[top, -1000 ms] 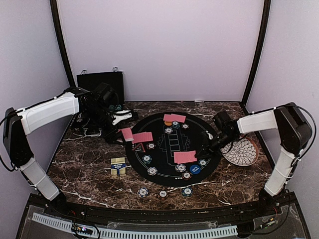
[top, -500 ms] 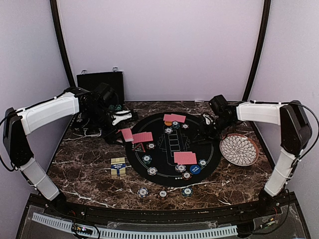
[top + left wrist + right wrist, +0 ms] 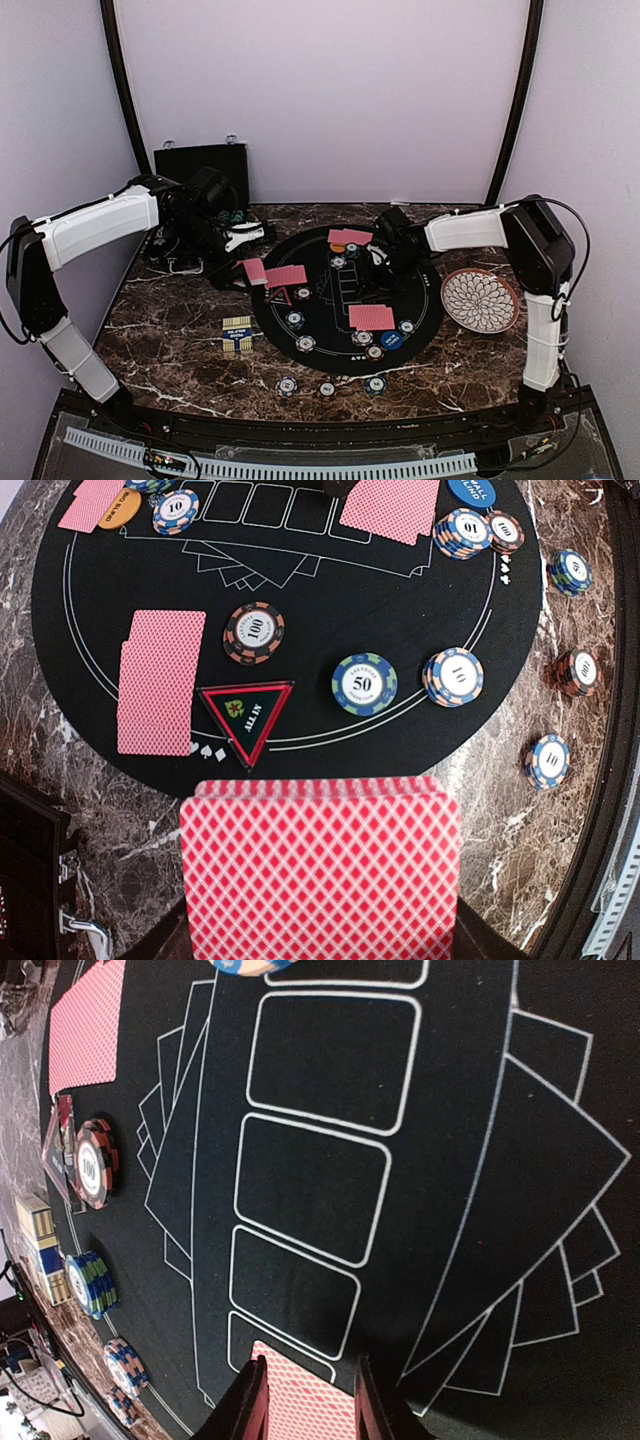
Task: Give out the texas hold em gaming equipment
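**Left pincer** [image 3: 320, 938]: it is clamped on a stack of red-backed cards [image 3: 320, 865], which fills the lower centre of the left wrist view. A dark finger shows at each lower corner of the stack. The stack hangs over the near rim of the round black felt mat [image 3: 330, 332], where the mat meets the marble counter [image 3: 180, 340].

**Right pincer** [image 3: 305, 1400]: its two fingers [image 3: 245, 1405] stand apart at the bottom edge of the right wrist view, over the mat's printed card outlines. A red card back [image 3: 300, 1405] shows in the gap. You cannot tell whether the fingers touch it. In the overhead view this pincer sits over the upper right of the mat.

**Other equipment, left wrist view:**
- A face-down card pile [image 3: 160, 680] lies left of centre, just beside the triangular ALL IN marker [image 3: 245, 712].
- The 100 chip [image 3: 253, 633], the 50 chip [image 3: 364, 683] and the 10 chip stack [image 3: 453, 677] run across the centre towards the right.
- The orange disc [image 3: 118, 507] is at the upper left.
- The blue SMALL BLIND disc [image 3: 480, 490] is at the top right.
- A second face-down pile [image 3: 390, 508] lies at the top, right of centre.

**Overhead view:**
- Three chip stacks [image 3: 327, 389] sit on the counter below the mat.
- The petal-pattern plate [image 3: 480, 300] lies to the right of the mat.
- The black case [image 3: 200, 160] stands at the upper left.
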Robot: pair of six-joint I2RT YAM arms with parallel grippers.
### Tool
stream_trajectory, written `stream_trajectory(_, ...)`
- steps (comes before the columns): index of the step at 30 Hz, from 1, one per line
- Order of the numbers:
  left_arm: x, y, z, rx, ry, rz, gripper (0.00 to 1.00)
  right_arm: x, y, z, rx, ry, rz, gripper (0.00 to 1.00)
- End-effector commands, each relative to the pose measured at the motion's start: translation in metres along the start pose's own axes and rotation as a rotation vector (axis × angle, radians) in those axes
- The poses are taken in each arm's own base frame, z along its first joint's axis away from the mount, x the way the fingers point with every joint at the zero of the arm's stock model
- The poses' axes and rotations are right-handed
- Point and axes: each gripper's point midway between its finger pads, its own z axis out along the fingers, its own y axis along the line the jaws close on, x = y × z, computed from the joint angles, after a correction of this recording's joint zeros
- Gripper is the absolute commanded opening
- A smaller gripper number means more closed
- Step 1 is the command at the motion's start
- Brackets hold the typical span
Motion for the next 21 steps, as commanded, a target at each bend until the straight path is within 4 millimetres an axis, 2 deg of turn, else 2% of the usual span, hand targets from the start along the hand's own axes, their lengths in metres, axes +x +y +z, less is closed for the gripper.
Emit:
stream_trajectory(1,-0.002,-0.004,-0.013,0.001,-0.023,0.007,0.00,-0.006,0.004,0.005,0.007,-0.029,-0.026,0.27)
stream_trajectory(6,-0.002,-0.004,-0.012,0.002,-0.021,0.006,0.00,0.015,-0.002,0.008,0.015,0.004,-0.017,0.24)
stream_trajectory(8,-0.002,-0.004,-0.012,0.001,-0.021,0.006,0.00,0.030,-0.007,0.008,0.026,0.026,-0.012,0.23)
stream_trajectory(13,-0.001,-0.004,-0.012,-0.002,-0.021,0.007,0.00,0.057,-0.014,0.002,0.036,0.055,0.004,0.20)
stream_trajectory(21,-0.002,-0.004,-0.013,-0.001,-0.023,0.010,0.00,0.079,-0.013,-0.006,0.030,0.081,0.012,0.19)
